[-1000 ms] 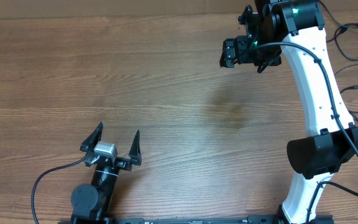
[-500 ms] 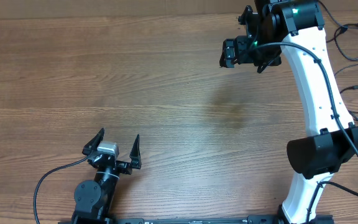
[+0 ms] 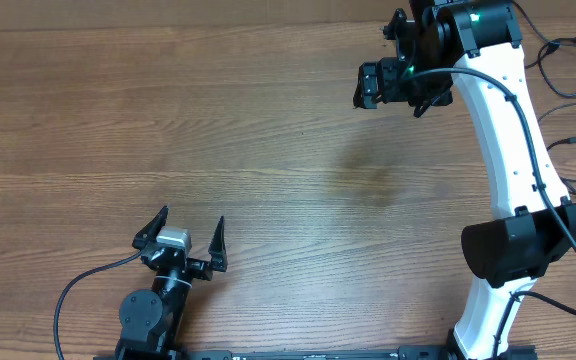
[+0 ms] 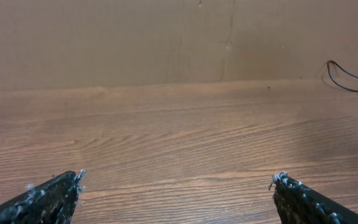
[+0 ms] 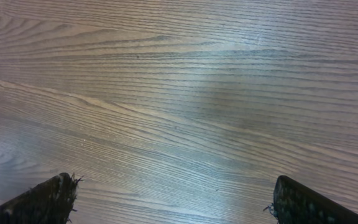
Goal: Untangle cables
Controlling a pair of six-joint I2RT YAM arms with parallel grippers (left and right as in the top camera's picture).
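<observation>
You'll find the cables (image 3: pixel 562 44) at the far right edge of the overhead frame: thin black cords lying loose in loops, one small plug end (image 3: pixel 566 141) showing. In the left wrist view, one loop (image 4: pixel 337 85) curves at the upper right.

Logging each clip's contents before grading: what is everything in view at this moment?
table: one, brown wood grain, fills every view
cables: a few, exact count unclear, thin black, far right edge of the table beyond the right arm, partly cut off by the frame
back panel: one, plain brown, along the table's far edge
arm wires: two, thicker black, one looping beside the left arm, one running along the right arm
left arm: one, black, near edge at the left
left fingers: two, black, spread open, holding nothing
right arm: one, white with black joints, reaching to the far right
right fingers: two, black, spread open over bare wood
</observation>
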